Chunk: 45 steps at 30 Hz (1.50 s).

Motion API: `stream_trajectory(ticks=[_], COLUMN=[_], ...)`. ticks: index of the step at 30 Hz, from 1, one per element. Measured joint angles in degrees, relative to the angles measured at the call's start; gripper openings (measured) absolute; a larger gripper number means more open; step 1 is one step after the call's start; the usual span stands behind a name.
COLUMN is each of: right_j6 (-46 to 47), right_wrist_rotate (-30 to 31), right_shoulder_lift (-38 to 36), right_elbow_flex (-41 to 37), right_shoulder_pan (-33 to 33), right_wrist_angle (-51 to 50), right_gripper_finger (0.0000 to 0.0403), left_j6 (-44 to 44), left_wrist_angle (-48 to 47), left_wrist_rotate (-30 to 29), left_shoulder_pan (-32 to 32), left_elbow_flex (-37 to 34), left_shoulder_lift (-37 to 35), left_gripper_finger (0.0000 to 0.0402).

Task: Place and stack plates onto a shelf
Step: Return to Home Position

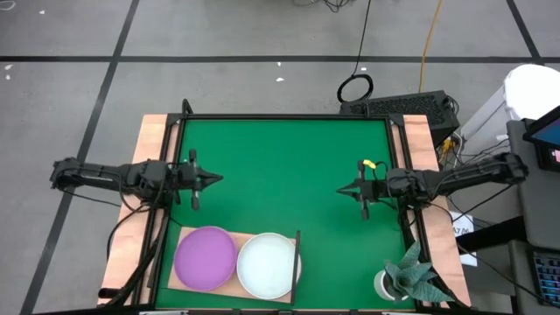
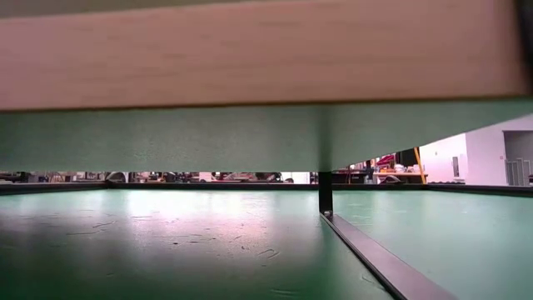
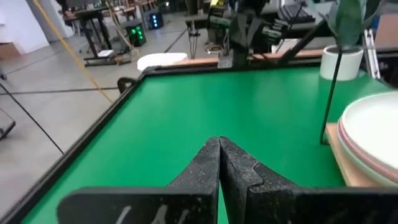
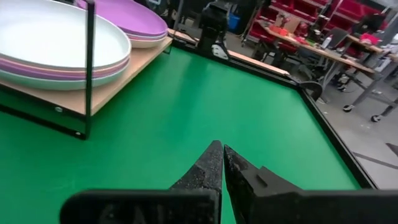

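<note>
Two stacks of plates rest on the light-wood shelf [image 1: 234,289] at the table's near edge. The left stack has a purple plate [image 1: 206,257] on top, the right one a white plate [image 1: 267,264]. In the right wrist view the white-topped stack [image 4: 59,46] shows purple and pale plates beneath it, and the purple-topped stack [image 4: 134,22] stands behind it. The shelf's thin dark upright [image 1: 298,254] stands at its right end. My left gripper [image 1: 219,178] hangs shut over the mat's left part, my right gripper [image 1: 340,188] shut over its right part; both point toward the middle and hold nothing.
The green mat [image 1: 284,166] fills the dark-framed table. A potted plant in a white pot [image 1: 402,278] stands at the near right corner. In the low view the shelf's wooden underside [image 2: 266,54] and its dark foot [image 2: 325,193] block only part of the sight.
</note>
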Motion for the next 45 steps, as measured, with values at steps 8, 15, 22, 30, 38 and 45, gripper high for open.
stream_trajectory(ticks=[8,15,22,30,38,45], right_j6=[-0.34,-0.36,1.25,1.81,2.22,2.22], right_wrist_rotate=[0.0,-0.01,-0.02,0.04,0.09,0.78], right_shoulder_lift=[-2.65,-5.73,-9.7,-15.06,-20.17,-24.22], right_elbow_flex=[-4.2,-5.69,-8.23,-10.32,-12.81,-12.92], right_shoulder_pan=[-1.28,-1.28,-2.27,-3.19,-5.03,-5.3], right_wrist_angle=[3.32,3.45,4.13,3.99,2.42,-2.79], right_gripper_finger=[0.0,0.0,0.0,0.0,0.0,0.0], left_j6=[-0.09,0.5,1.01,1.48,1.43,1.7], left_wrist_angle=[2.37,5.41,9.94,8.89,8.38,8.29], left_wrist_rotate=[0.07,0.49,1.07,1.83,3.41,2.91], left_shoulder_pan=[0.01,0.01,0.05,0.05,0.05,0.05], left_elbow_flex=[-7.24,-11.74,-17.18,-17.42,-17.36,-17.36], left_shoulder_lift=[-7.1,-12.68,-15.77,-18.11,-19.2,-19.16], left_gripper_finger=[0.0005,0.0005,0.0005,0.0005,0.0005,0.0005])
